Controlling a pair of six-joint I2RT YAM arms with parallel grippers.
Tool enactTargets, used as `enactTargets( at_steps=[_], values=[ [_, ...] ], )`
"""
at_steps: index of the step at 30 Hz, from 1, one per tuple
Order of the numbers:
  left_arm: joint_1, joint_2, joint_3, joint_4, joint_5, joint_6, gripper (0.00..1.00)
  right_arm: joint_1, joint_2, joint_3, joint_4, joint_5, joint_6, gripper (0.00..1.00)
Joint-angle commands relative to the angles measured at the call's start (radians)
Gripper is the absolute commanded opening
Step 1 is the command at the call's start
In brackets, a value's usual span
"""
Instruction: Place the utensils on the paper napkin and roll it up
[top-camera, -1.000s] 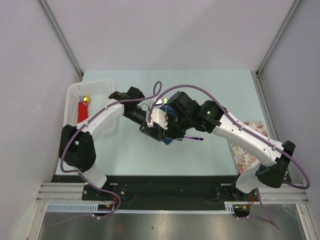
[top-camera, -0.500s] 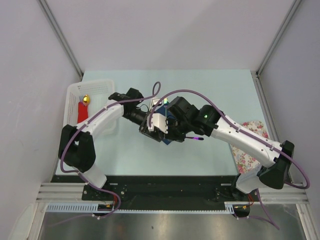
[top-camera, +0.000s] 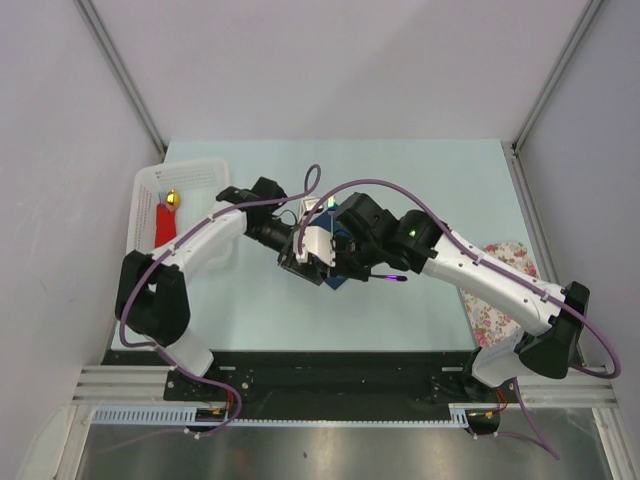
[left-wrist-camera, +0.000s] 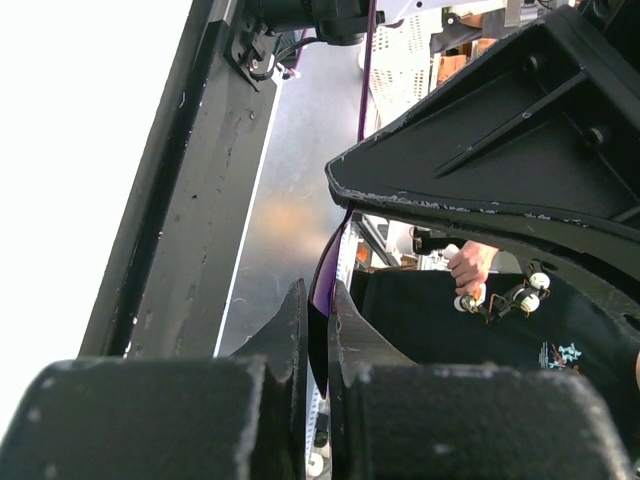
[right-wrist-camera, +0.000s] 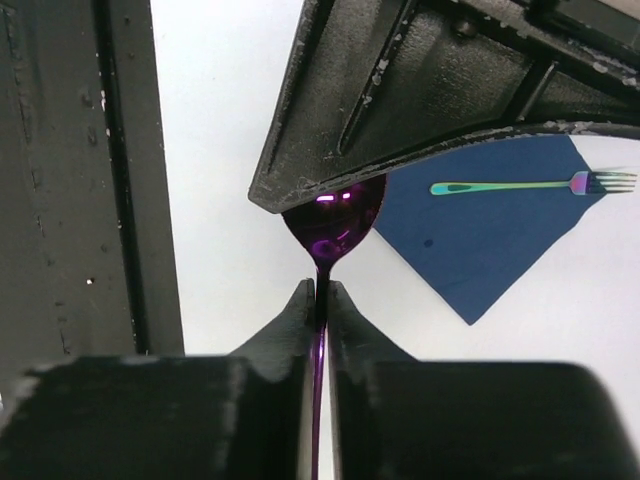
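The right tool (right-wrist-camera: 321, 290) has been closing and is now clamping the spoon (right-wrist-camera: 330, 228) by its neck. The left tool (left-wrist-camera: 318, 295) is pinching it too, so a handover looks to be happening. At the right of the frame, the fork (right-wrist-camera: 500, 186) is already lying on the napkin (right-wrist-camera: 470, 250).

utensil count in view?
2 sure: a fork lying on the napkin, and a spoon pinched in the right end effector. The left end effector pinches a thin purple piece, edge-on: possibly a third, or the same spoon.

The navy-blue square paper napkin (right-wrist-camera: 470, 245) loses its upper part behind a black ribbed housing (right-wrist-camera: 450, 90), which also covers the bowl top of the glossy purple metal spoon (right-wrist-camera: 328, 228). From above, nearly all of that napkin is covered.
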Motion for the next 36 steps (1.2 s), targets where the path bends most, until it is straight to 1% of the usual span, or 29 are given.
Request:
enactTargets(
  at_steps=[1,4,5,7,8,9,10,11,12,13,14,15,16,17,18,19,20,21,22,23,24,25,26,27,28,30,31,32,36],
  values=[
    [0.006,-0.057,-0.005,0.022,0.040,-0.007,0.01,0.014,-0.017,0.045,0.016,-0.006,-0.006,0.00],
    [0.006,-0.069,-0.005,0.030,0.042,-0.010,0.10,0.014,-0.019,0.041,0.015,-0.002,-0.011,0.00],
    [0.008,-0.072,-0.006,0.033,0.043,-0.006,0.20,0.016,-0.020,0.039,0.016,-0.002,-0.009,0.00],
    [0.017,-0.095,-0.012,0.050,0.043,-0.007,0.32,0.014,-0.028,0.035,0.025,0.007,-0.002,0.00],
    [0.040,-0.105,-0.017,0.085,0.043,-0.021,0.47,0.011,-0.033,0.026,0.033,0.008,0.008,0.00],
    [0.060,-0.117,-0.020,0.113,0.036,-0.039,0.55,0.005,-0.042,0.019,0.056,0.008,0.014,0.00],
    [0.083,-0.150,-0.026,0.155,0.016,-0.073,0.66,0.001,-0.048,0.009,0.067,0.010,0.021,0.00],
    [0.142,-0.177,-0.037,0.265,-0.001,-0.164,0.80,-0.009,-0.054,-0.011,0.085,0.014,0.049,0.00],
    [0.173,-0.203,-0.040,0.335,-0.024,-0.215,0.91,-0.022,-0.059,-0.022,0.119,0.011,0.072,0.00],
    [0.205,-0.227,-0.043,0.401,-0.055,-0.261,0.99,-0.070,-0.059,-0.028,0.140,0.005,0.101,0.00],
    [0.263,-0.285,-0.043,0.523,-0.128,-0.332,1.00,-0.108,-0.059,-0.042,0.163,-0.004,0.179,0.00],
    [0.291,-0.310,-0.040,0.576,-0.162,-0.357,1.00,-0.148,-0.053,-0.045,0.211,-0.025,0.223,0.00],
    [0.337,-0.338,-0.040,0.661,-0.209,-0.377,1.00,-0.235,-0.033,-0.047,0.232,-0.032,0.271,0.00],
    [0.357,-0.386,-0.040,0.692,-0.312,-0.404,1.00,-0.277,-0.018,-0.039,0.270,-0.033,0.382,0.00],
    [0.368,-0.416,-0.043,0.725,-0.392,-0.410,1.00,-0.315,-0.002,-0.039,0.292,-0.039,0.431,0.00],
    [0.373,-0.443,-0.045,0.758,-0.464,-0.409,1.00,-0.391,0.030,-0.036,0.312,-0.035,0.486,0.00],
    [0.373,-0.514,-0.067,0.795,-0.600,-0.388,1.00,-0.423,0.044,-0.036,0.355,-0.027,0.530,0.00],
    [0.373,-0.557,-0.098,0.849,-0.668,-0.387,1.00,-0.453,0.061,-0.030,0.378,-0.027,0.611,0.00],
    [0.374,-0.597,-0.136,0.960,-0.728,-0.386,1.00,-0.496,0.096,-0.027,0.395,-0.024,0.648,0.00],
    [0.373,-0.670,-0.191,0.996,-0.839,-0.374,1.00,-0.513,0.108,-0.027,0.435,-0.003,0.687,0.00],
    [0.374,-0.693,-0.212,1.019,-0.889,-0.358,1.00,-0.526,0.125,-0.030,0.450,0.001,0.749,0.00],
    [0.373,-0.717,-0.245,1.050,-0.955,-0.361,1.00,-0.535,0.154,-0.028,0.479,0.014,0.773,0.00],
    [0.373,-0.738,-0.258,1.050,-1.078,-0.387,1.00,-0.536,0.176,-0.028,0.492,0.054,0.805,0.00],
    [0.374,-0.737,-0.261,1.055,-1.090,-0.403,1.00,-0.539,0.196,-0.018,0.501,0.060,0.846,0.00],
    [0.373,-0.728,-0.244,1.015,-1.081,-0.369,1.00,-0.536,0.220,-0.004,0.510,0.067,0.873,0.00],
    [0.373,-0.702,-0.226,0.969,-1.028,-0.338,1.00,-0.518,0.311,0.030,0.501,0.141,0.914,0.00],
    [0.373,-0.697,-0.238,0.949,-1.026,-0.346,1.00,-0.512,0.353,0.088,0.461,0.165,0.952,0.00],
    [0.373,-0.698,-0.249,0.949,-1.030,-0.346,1.00,-0.503,0.424,0.114,0.443,0.171,0.965,0.00],
    [0.371,-0.706,-0.310,0.973,-1.026,-0.349,1.00,-0.487,0.552,0.174,0.432,0.194,1.081,0.00]
  ],
)
